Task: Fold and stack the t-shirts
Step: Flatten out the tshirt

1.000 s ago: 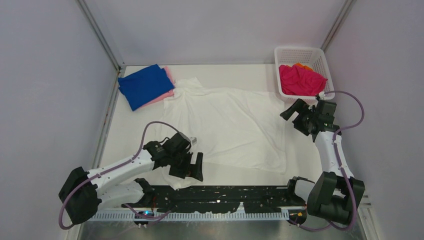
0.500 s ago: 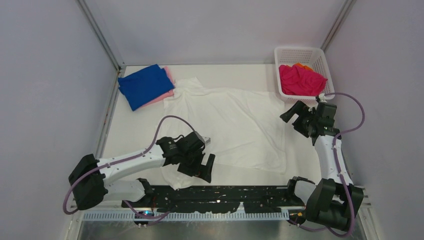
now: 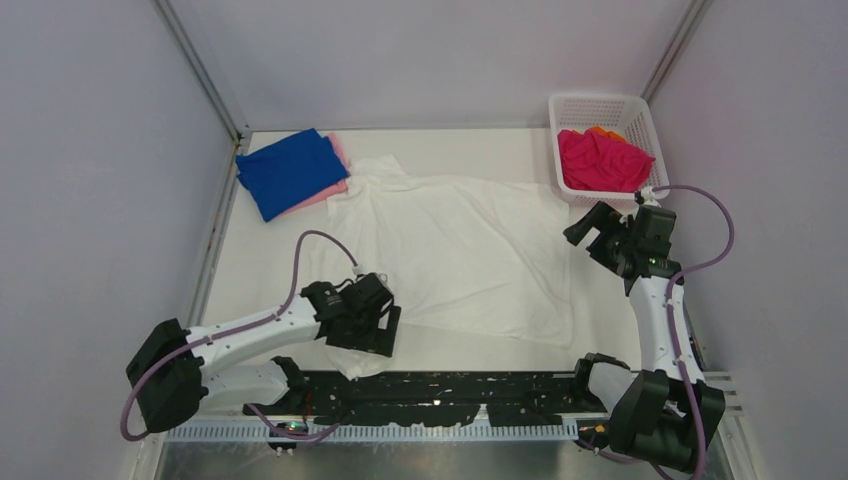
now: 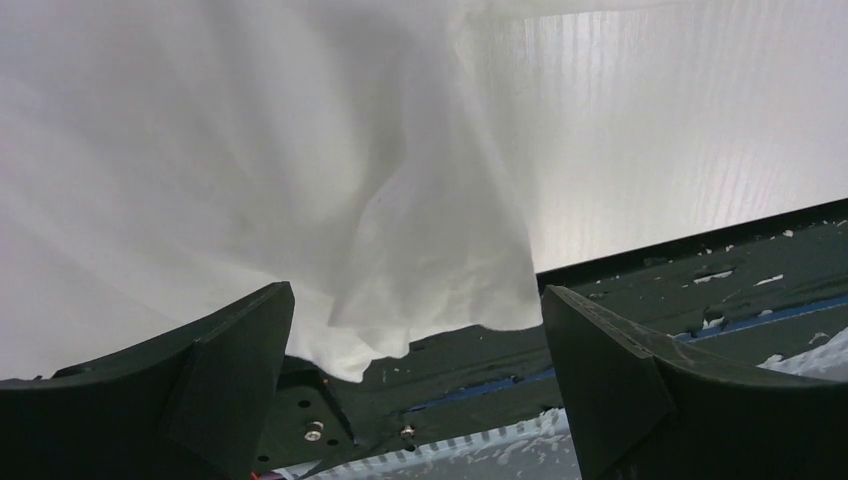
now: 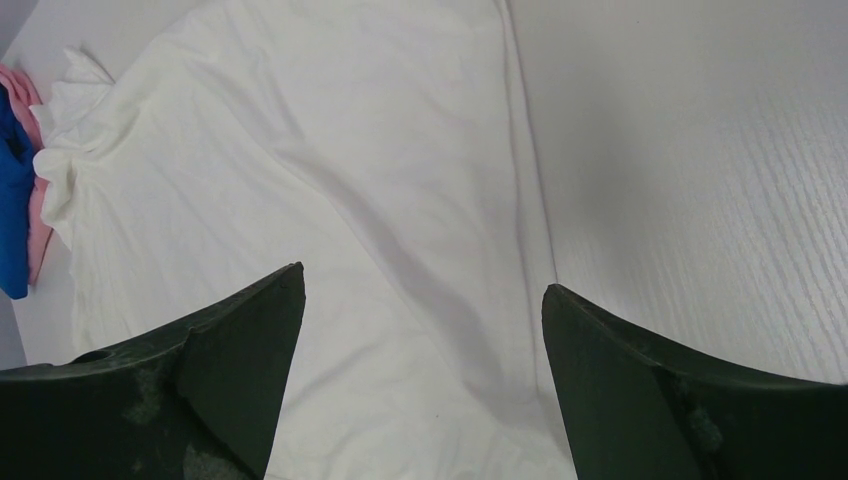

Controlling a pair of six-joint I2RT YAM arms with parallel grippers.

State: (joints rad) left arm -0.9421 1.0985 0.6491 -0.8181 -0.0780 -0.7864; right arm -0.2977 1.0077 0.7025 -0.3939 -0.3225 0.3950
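A white t-shirt (image 3: 450, 250) lies spread flat mid-table; its near-left corner hangs over the black base rail. My left gripper (image 3: 372, 335) is open and empty, low over that corner; in the left wrist view the cloth (image 4: 300, 180) lies between and beyond the fingers (image 4: 230, 350). My right gripper (image 3: 590, 228) is open and empty, above the shirt's right edge (image 5: 300, 200). A folded royal blue shirt (image 3: 290, 170) lies on a pale pink one (image 3: 338, 172) at the back left. Magenta (image 3: 600, 160) and orange (image 3: 603, 131) shirts sit in the basket.
A white mesh basket (image 3: 640, 115) stands at the back right, just behind my right gripper. The black base rail (image 3: 480, 385) runs along the near edge and shows in the left wrist view (image 4: 700, 270). Grey walls close in three sides.
My left gripper swung right along the shirt's near edge, then came back left and turned over the near-left corner. The right arm has barely moved.
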